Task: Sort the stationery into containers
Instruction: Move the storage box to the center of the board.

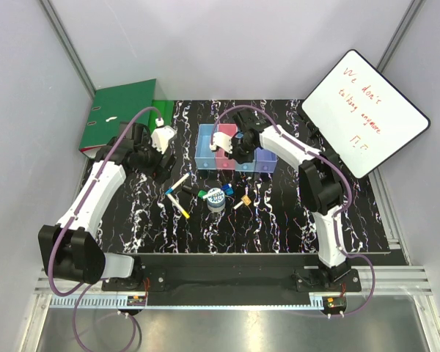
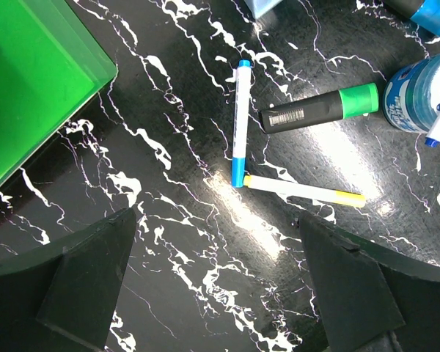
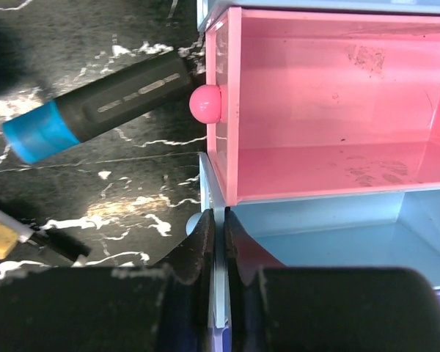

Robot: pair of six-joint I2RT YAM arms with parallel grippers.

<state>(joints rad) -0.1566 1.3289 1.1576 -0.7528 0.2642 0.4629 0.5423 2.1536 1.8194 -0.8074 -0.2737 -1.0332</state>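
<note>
Right end effector (image 3: 220, 227) clenched on the near wall of the containers (image 3: 232, 110), far centre — steadying them, I judge. Left end effector (image 2: 220, 290), released, hangs over loose markers (image 2: 240, 121) nearer-left; next it must descend and pinch one.

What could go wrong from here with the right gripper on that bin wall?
The right gripper is shut on a wall of the blue bin; a pull could tip or drag it. The blue-capped highlighter rests against the pink bin; shifting bins may roll it away. The blue-capped marker and yellow marker touch under the open left gripper; one grasp might catch both.
</note>
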